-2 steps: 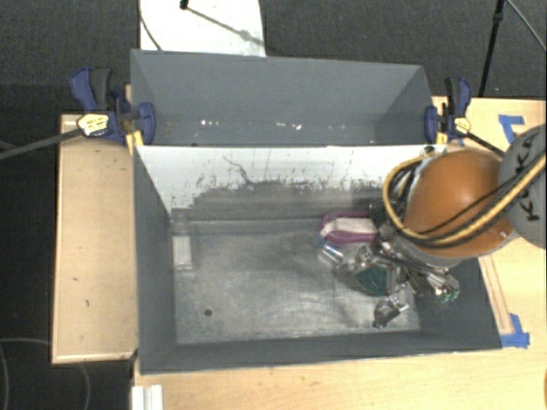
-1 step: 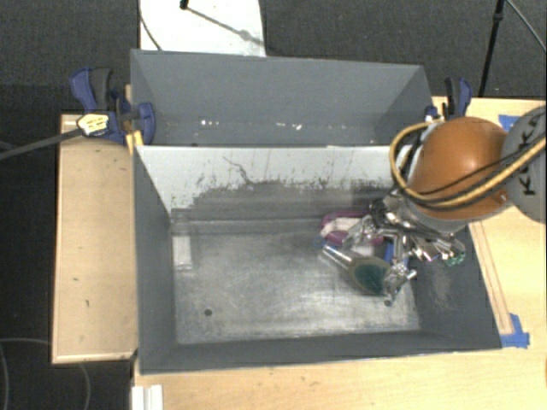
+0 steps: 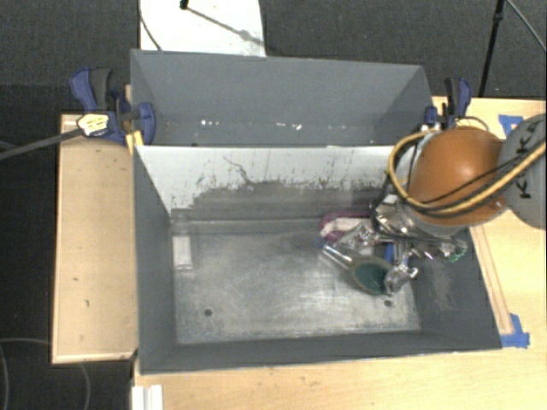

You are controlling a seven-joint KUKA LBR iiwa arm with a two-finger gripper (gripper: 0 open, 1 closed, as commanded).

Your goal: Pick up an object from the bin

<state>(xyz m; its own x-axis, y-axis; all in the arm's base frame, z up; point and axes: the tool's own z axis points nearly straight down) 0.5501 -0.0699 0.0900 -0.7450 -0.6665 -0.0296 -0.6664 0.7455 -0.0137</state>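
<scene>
My gripper [image 3: 373, 265] is low in the right part of the bin, under the orange cover. Its two metal fingers [image 3: 344, 252] stand apart, so it is open. A dark green round thing [image 3: 369, 278] lies on the floor between the fingertips, slightly towards the front. Just behind the gripper, near the back wall, lies a purple and white thing [image 3: 338, 225]. A small blue piece [image 3: 389, 250] shows beneath the gripper's body, mostly hidden by it.
A bit of green [image 3: 458, 251] peeks out at the right wall under the arm. A small pale rectangular thing [image 3: 182, 252] lies on the floor at the far left. The arm and its cables cover the bin's right rear corner.
</scene>
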